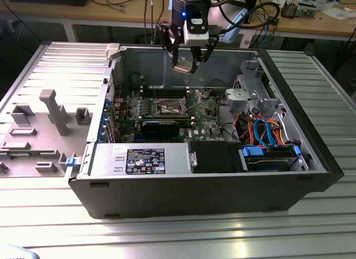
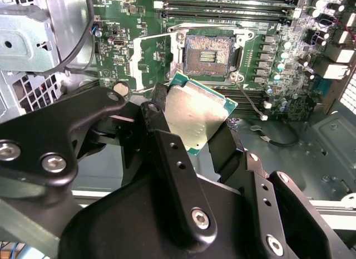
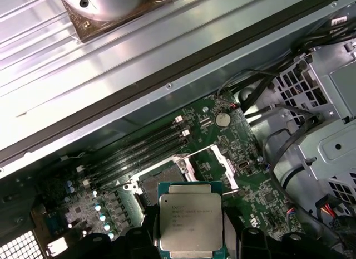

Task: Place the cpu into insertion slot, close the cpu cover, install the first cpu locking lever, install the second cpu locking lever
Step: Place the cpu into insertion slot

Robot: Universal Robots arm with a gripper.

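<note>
Claw gripping cpu edges, clear of insertion slot

cpu: silvery-grey top, green edge. insertion slot: dark centre, gold speckle, grey rim. circuit board: green, silver-flecked. cables: blue, orange. case: black wall. table: pale grey, ribbed.

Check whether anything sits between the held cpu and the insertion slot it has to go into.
Nothing visible does. The end effector grips the cpu by its edges above the green board. In the second wrist view the insertion slot lies uncovered, its dark centre exposed, with open air between them.
</note>
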